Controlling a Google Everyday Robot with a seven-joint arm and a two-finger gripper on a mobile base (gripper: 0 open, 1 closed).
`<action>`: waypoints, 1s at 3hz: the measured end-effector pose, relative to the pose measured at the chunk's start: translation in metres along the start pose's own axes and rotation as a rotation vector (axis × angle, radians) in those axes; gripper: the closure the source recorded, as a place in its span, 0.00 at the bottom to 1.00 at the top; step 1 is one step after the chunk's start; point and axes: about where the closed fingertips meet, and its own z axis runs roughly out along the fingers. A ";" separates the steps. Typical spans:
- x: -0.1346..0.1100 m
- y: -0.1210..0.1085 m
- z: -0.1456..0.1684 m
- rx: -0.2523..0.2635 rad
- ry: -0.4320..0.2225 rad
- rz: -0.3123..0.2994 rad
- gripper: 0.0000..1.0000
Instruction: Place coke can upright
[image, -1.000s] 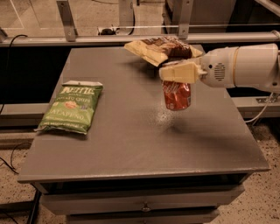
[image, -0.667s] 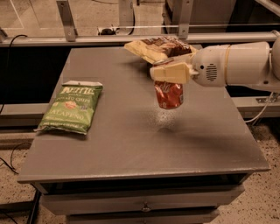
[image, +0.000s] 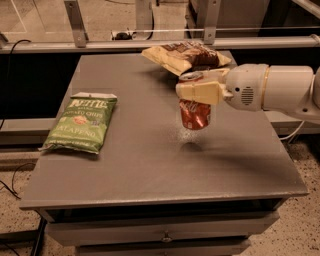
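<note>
Hand (image: 194, 85) is clamped on the small red aluminium coke can (image: 195, 116). Cream fingers (image: 201, 93) grip its upper end, coming in from the right. Can hangs roughly upright, clear of the surface, silver top up, its shadow right below it. On the left, a green jalapeño chip bag (image: 80, 122) lies flat near the left edge of the grey flat-topped bench (image: 140, 167). A brown-and-yellow crinkled chip bag (image: 184, 56) sits at the far edge, behind the can. The white cylindrical arm (image: 280, 90) enters from the right.
</note>
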 end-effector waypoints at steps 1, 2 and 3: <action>0.006 -0.005 -0.001 -0.058 -0.043 -0.093 1.00; 0.012 -0.009 -0.003 -0.092 -0.071 -0.132 1.00; 0.022 -0.011 -0.005 -0.137 -0.183 -0.083 0.82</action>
